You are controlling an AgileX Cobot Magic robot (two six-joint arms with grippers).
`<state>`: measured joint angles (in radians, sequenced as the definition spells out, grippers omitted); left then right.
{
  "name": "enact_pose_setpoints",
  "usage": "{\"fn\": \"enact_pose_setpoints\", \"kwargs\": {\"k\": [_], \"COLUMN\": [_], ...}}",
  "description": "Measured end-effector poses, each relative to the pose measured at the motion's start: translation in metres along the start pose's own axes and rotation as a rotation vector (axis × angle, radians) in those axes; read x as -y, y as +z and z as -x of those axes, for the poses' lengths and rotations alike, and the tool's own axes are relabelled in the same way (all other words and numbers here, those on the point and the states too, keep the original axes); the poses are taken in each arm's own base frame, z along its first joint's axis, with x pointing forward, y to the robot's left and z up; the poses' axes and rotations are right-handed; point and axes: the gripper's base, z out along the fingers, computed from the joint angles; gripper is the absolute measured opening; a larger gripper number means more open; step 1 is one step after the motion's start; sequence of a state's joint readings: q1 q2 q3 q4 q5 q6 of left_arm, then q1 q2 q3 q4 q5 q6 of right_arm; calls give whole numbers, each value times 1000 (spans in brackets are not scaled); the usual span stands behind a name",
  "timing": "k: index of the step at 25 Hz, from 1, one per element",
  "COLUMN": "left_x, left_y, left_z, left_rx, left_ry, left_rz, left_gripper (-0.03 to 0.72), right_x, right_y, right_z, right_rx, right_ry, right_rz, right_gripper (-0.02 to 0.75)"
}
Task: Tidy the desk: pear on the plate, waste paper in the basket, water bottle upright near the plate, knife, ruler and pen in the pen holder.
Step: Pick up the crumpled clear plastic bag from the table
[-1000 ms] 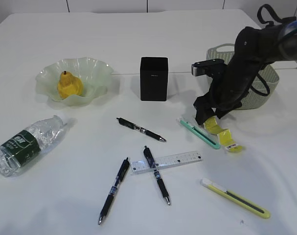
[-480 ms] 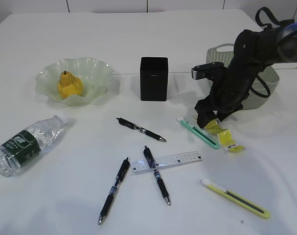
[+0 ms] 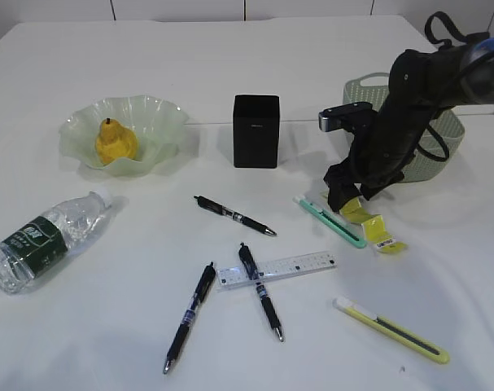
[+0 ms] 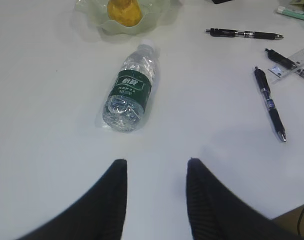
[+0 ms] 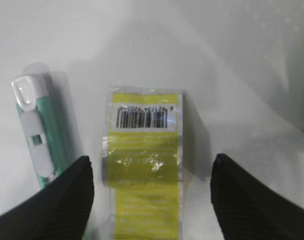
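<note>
The yellow waste paper [image 3: 372, 221] [image 5: 144, 150] lies on the desk [image 3: 133, 342] in front of the basket [image 3: 442, 138]. My right gripper [image 3: 350, 200] [image 5: 152, 159] hangs open just over it, one finger on each side, neither touching. The pear [image 3: 108, 141] sits in the plate [image 3: 149, 110]. The water bottle [image 3: 41, 242] [image 4: 130, 90] lies on its side, ahead of my open, empty left gripper [image 4: 157, 161]. A green knife [image 3: 332, 221] [image 5: 39, 135], a yellow knife [image 3: 391, 329], the ruler [image 3: 281, 268] and three pens [image 3: 234, 216] lie loose. The pen holder [image 3: 255, 130] stands upright.
One pen crosses the ruler's left end. The green knife lies right beside the right gripper's left finger. The basket stands just behind the right arm, at the desk's right side.
The right arm dropped slightly toward the waste paper a second ago and has held still since. Nothing else moved.
</note>
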<state>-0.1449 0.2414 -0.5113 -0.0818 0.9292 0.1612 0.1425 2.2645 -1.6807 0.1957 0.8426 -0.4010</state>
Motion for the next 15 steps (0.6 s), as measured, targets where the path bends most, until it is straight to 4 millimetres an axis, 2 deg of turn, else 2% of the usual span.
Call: {"fn": "enact_pose_setpoints", "kwargs": {"k": [15], "left_x": [-1], "left_y": [0], "left_z": [0], "left_rx": [-1], "left_ry": [6], "left_rz": [8], "left_gripper": [274], "right_x": [-1], "right_y": [0], "right_z": [2], "right_rx": [18], "right_ry": [15], "right_rz": [10], "right_gripper": [566]}}
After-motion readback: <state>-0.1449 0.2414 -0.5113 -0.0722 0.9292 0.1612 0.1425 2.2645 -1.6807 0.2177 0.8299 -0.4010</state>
